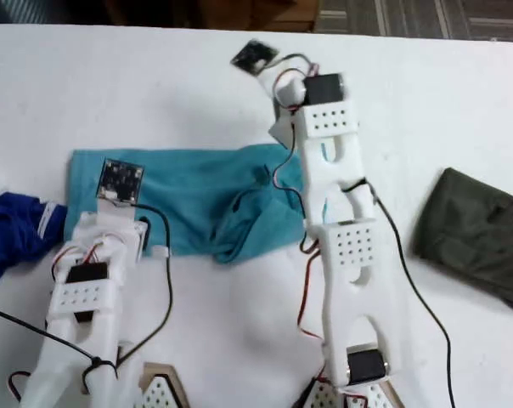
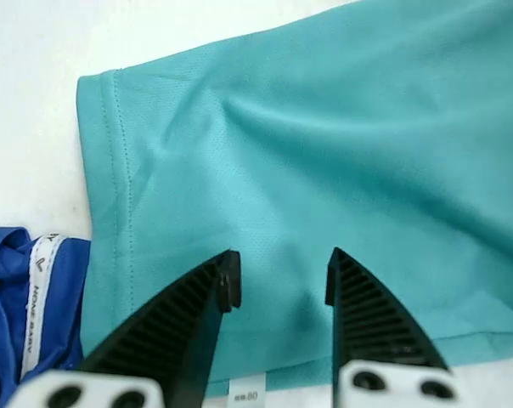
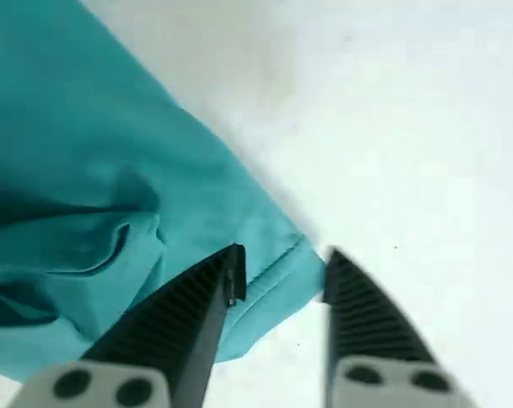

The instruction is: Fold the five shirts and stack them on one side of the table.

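The teal shirt [image 1: 197, 200] lay partly bunched across the middle of the white counter [image 1: 112, 93]. A blue shirt [image 1: 10, 238] sat crumpled at the left edge of the frame, just beside the teal hem. A dark green shirt [image 1: 477, 238] lay at the right edge, well apart. The left gripper [image 2: 282, 272] hung over the teal shirt's left end, fingers [image 2: 188, 314] spread and holding nothing. The right gripper [image 3: 284, 263] hung at the shirt's upper right corner, fingers spread, one over cloth, the other over bare counter. A small white printed tag [image 2: 244, 393] showed at the teal hem, and a white printed band [image 2: 37, 297] ran along the blue shirt
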Controlling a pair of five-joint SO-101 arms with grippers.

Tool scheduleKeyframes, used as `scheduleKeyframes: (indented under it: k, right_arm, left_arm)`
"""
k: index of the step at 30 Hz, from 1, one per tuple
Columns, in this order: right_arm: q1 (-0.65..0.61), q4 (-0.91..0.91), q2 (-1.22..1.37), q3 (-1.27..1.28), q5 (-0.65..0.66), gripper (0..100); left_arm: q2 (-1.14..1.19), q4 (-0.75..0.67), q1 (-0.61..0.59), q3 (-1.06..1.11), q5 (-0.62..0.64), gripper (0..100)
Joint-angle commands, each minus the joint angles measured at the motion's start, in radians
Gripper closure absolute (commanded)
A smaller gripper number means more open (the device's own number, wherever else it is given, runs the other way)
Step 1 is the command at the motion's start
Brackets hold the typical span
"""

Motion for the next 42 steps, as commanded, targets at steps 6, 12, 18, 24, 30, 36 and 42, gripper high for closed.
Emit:
scheduleKeyframes:
  k: [6,12,18,24,30,36,42]
  right_arm:
    - [-0.094,0.025,-0.288,0.411,0.009,98.1]
    - [-0.2,0.019,-0.407,0.732,0.008,98.1]
    - [-0.263,-0.099,-0.352,0.829,0.006,98.1]
    - [-0.321,-0.191,-0.239,0.744,0.006,98.1]
    - [-0.331,-0.197,-0.11,0.597,0.006,98.1]
    - [-0.257,-0.015,-0.094,0.333,0.012,97.8]
    - [-0.093,0.027,-0.147,0.281,0.089,89.6]
  left_arm:
    - [-0.012,-0.017,-0.006,-0.004,0.008,81]
    - [-0.012,-0.017,-0.006,-0.004,0.008,81]
    - [-0.012,-0.017,-0.014,-0.005,0.008,81]
    - [-0.012,-0.017,-0.034,-0.008,0.049,81]
    - [-0.012,-0.017,-0.034,-0.008,0.049,81]
    - [-0.012,-0.017,-0.034,-0.008,0.049,81]
    - [-0.012,-0.017,-0.034,-0.008,0.049,81]
